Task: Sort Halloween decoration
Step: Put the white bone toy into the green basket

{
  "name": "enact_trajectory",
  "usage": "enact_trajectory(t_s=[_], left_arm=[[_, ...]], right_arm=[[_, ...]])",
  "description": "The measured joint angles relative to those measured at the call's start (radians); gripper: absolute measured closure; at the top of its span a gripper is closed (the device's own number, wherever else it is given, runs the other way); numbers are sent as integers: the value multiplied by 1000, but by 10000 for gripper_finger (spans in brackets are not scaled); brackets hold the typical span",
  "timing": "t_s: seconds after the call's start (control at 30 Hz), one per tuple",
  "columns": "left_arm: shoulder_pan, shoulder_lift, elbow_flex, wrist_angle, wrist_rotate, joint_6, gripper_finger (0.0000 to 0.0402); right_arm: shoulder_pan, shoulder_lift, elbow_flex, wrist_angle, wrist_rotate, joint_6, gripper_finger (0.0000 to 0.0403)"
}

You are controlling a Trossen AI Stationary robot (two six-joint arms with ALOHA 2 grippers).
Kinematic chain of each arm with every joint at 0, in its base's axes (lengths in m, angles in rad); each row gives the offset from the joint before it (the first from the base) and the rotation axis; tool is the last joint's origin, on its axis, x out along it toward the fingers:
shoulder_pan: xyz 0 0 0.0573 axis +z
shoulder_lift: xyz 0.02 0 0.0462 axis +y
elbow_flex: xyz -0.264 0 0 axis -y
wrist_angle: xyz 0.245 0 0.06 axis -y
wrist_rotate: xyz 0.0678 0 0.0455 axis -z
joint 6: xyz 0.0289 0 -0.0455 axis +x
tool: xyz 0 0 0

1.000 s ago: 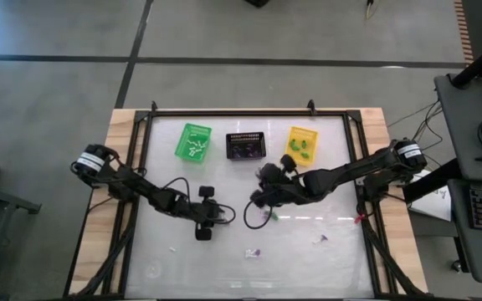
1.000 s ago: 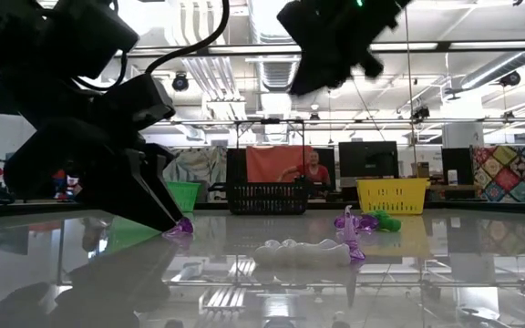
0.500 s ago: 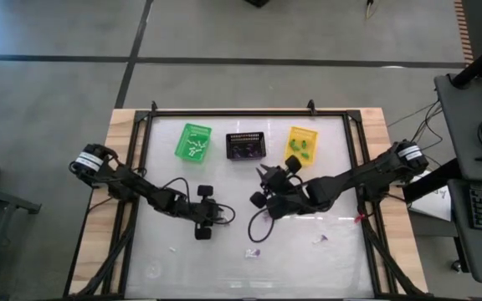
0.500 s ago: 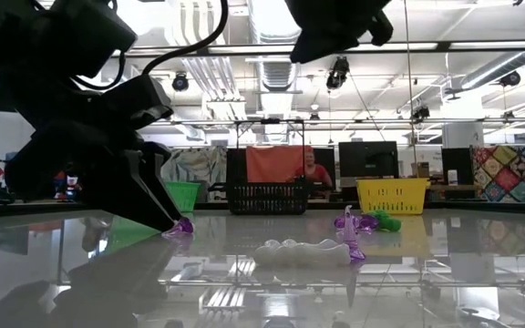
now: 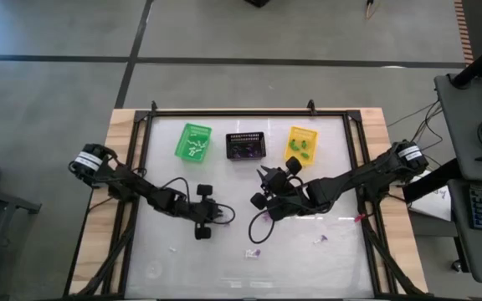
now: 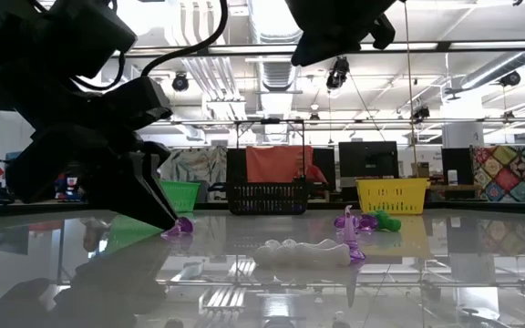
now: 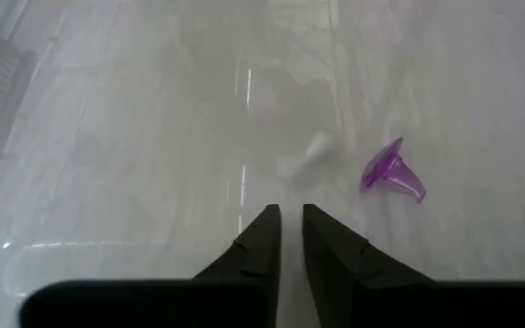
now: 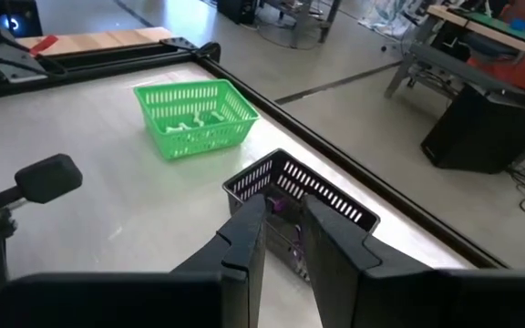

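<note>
Three baskets line the table's 12 o'clock edge in the high view: green [image 5: 193,140], black [image 5: 245,145] and yellow [image 5: 301,144]. Loose trinkets [image 5: 253,252] lie toward 6 o'clock, mere specks from up there. My left wrist view shows the purple trinket [image 7: 393,171] plainly, lying on the glass just beside my left gripper [image 7: 290,211]. That gripper's jaws are drawn almost together on nothing. The low view shows a white trinket [image 6: 301,252] lying flat. My right gripper [image 8: 283,202] hangs near the table's centre, facing the black basket; its jaws stand nearly closed.
</note>
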Motion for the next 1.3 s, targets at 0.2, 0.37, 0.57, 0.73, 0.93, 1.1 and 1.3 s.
enact_trajectory(t_s=[0.2,0.37,0.57,0.73,0.93,1.1,1.3], left_arm=[[0,-7,0,-7,6,-9,397],[0,-12,0,-25,6,-28,394],[0,-23,0,-35,1,-56,398],[0,-40,-2,-38,-19,-54,378],[-1,-86,-1,-65,-48,-54,334],[-2,-161,-1,-98,-72,-20,302],[-4,-311,-2,-125,-71,29,290]], right_arm=[[0,0,0,0,-22,-1,339],[0,0,0,-16,-72,23,339],[-68,-5,0,-249,-336,328,339],[-114,0,-13,-473,-476,510,339],[-126,-2,-82,-537,-557,559,339],[-168,-11,-171,-616,-643,636,339],[-262,-78,-304,-683,-809,641,339]])
